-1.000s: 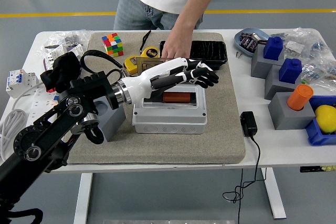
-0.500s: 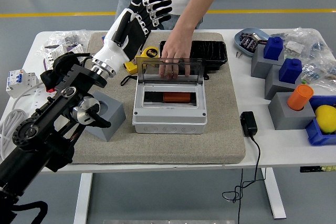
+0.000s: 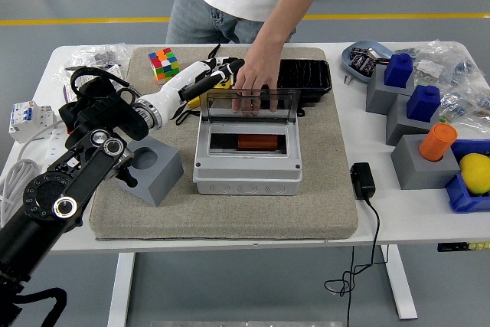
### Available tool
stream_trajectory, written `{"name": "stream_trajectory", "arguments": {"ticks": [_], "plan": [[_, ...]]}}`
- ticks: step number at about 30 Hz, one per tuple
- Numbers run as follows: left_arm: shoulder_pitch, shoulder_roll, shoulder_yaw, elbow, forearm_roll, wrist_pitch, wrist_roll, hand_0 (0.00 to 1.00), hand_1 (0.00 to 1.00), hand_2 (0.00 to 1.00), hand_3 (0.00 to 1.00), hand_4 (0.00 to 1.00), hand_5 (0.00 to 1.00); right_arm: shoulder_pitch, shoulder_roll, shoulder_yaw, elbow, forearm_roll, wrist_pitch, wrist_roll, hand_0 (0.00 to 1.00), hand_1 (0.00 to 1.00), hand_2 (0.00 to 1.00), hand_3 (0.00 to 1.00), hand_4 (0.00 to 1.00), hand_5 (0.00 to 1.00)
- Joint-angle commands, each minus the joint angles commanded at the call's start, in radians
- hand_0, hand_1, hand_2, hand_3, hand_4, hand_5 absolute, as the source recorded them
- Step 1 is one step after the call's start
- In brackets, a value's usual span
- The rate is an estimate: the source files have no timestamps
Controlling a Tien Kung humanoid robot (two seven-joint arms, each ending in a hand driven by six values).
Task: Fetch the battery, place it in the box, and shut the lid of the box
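A grey box [image 3: 246,165] sits on the beige mat [image 3: 230,212] in the middle of the table. An orange battery [image 3: 258,142] lies inside it. The box's clear lid [image 3: 249,103] stands raised at the back. A person's hand [image 3: 255,86] rests on the lid's top edge. My left hand [image 3: 216,72] is stretched out just left of the lid, fingers straight and holding nothing, close to the person's hand. My right arm is out of view.
A grey block with a hole [image 3: 154,168] stands left of the box. A Rubik's cube [image 3: 164,64], a yellow tape measure [image 3: 196,96] and a black tray [image 3: 306,76] lie behind. Grey blocks with blue and orange pieces [image 3: 417,128] stand at the right. A black adapter [image 3: 362,180] lies right of the mat.
My left hand went from over the box up high and then came down to the lid's left side. The person's hand has moved onto the raised lid.
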Motion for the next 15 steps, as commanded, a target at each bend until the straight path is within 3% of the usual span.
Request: {"name": "stream_trajectory", "arguments": {"ticks": [5, 6, 8, 13, 15], "plan": [[-0.003, 0.004, 0.0, -0.026, 0.208, -0.006, -0.001, 0.998, 0.998, 0.998, 0.905, 0.998, 0.998, 0.001, 0.0, 0.003, 0.0, 0.0, 0.001, 0.0, 0.789, 0.731, 0.728, 0.781, 0.998, 0.998], [-0.003, 0.004, 0.0, -0.027, 0.24, -0.006, -0.001, 0.998, 0.998, 0.998, 0.845, 0.998, 0.998, 0.001, 0.0, 0.003, 0.0, 0.0, 0.001, 0.0, 0.789, 0.731, 0.728, 0.78, 0.998, 0.998], [-0.003, 0.009, 0.007, -0.039, 0.324, -0.008, -0.001, 0.998, 0.998, 0.998, 0.845, 0.998, 0.998, 0.001, 0.001, 0.004, 0.0, 0.0, 0.001, 0.001, 0.789, 0.731, 0.728, 0.78, 0.998, 0.998], [-0.011, 0.035, 0.046, -0.06, 0.528, -0.024, 0.008, 0.998, 0.998, 0.998, 0.812, 0.998, 0.998, 0.003, -0.001, 0.004, 0.0, 0.002, 0.0, 0.001, 0.789, 0.73, 0.728, 0.78, 0.998, 0.998], [-0.015, 0.046, 0.058, -0.072, 0.565, -0.037, 0.016, 0.998, 0.998, 0.998, 0.812, 0.998, 0.998, 0.005, -0.002, 0.004, 0.001, 0.003, 0.0, 0.001, 0.789, 0.73, 0.728, 0.78, 0.998, 0.998]]}}
